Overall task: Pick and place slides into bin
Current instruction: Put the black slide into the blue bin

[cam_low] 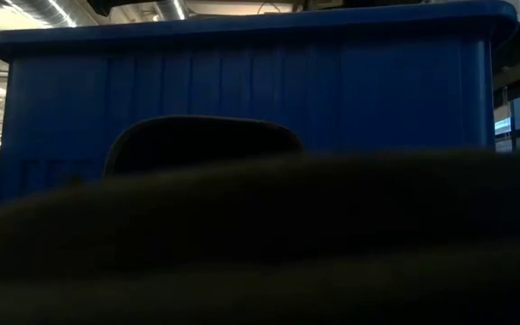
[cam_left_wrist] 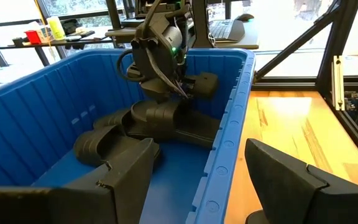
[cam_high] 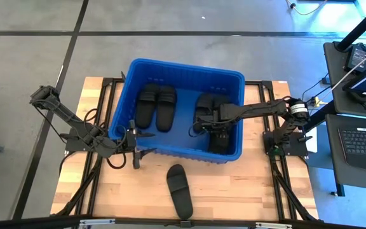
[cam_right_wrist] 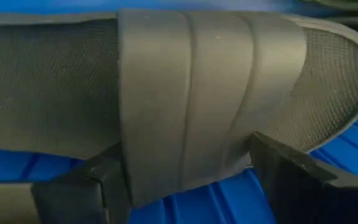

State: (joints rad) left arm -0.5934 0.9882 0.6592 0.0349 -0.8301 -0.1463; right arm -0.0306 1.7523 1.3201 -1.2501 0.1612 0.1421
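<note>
Black slide sits between the right gripper's fingers, gripped, inside the blue bin; left gripper open

slides: black, pair flat, perhaps three heaped in bin | one on table outside

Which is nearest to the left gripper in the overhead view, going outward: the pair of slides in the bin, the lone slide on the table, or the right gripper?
From the left gripper at the bin's front-left wall:
1. Pair of slides, inside the bin's left half.
2. Lone slide, on the table in front of the bin.
3. Right gripper, over the bin's right-hand pile.
</note>
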